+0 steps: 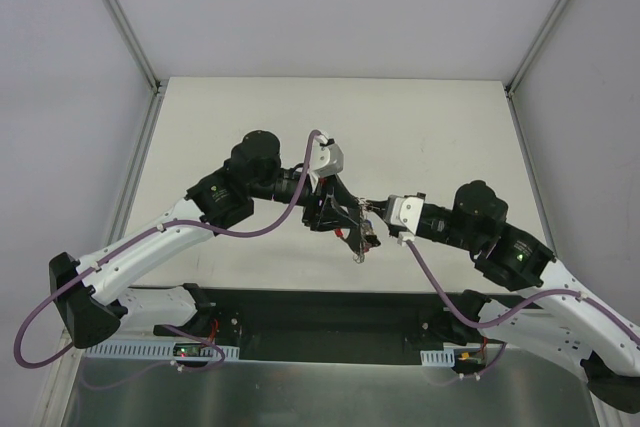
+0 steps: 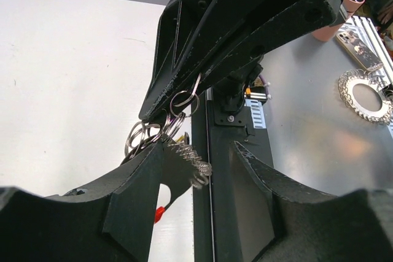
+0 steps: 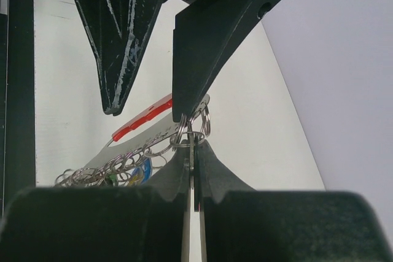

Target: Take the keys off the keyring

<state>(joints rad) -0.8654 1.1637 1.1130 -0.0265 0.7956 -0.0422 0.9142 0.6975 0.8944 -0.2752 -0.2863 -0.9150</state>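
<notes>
both arms meet over the middle of the table (image 1: 430, 127), tips almost touching

right gripper (image 3: 191, 151): jaws pressed together, pinching the thin wire of the keyring (image 3: 185, 138) at the very tips

keys (image 3: 142, 118): bunched just beside that pinch on a chain of small rings; red head uppermost, blue and green bits lower, mostly hidden

left gripper (image 2: 201, 150): jaws spread. a metal plate edged with small rings lies against one finger, the other finger is clear of it. from the right wrist view, one tip sits against the rings just above the pinch

Silvery keys (image 3: 147, 128) and keyring (image 3: 184, 139), one key head red.
</notes>
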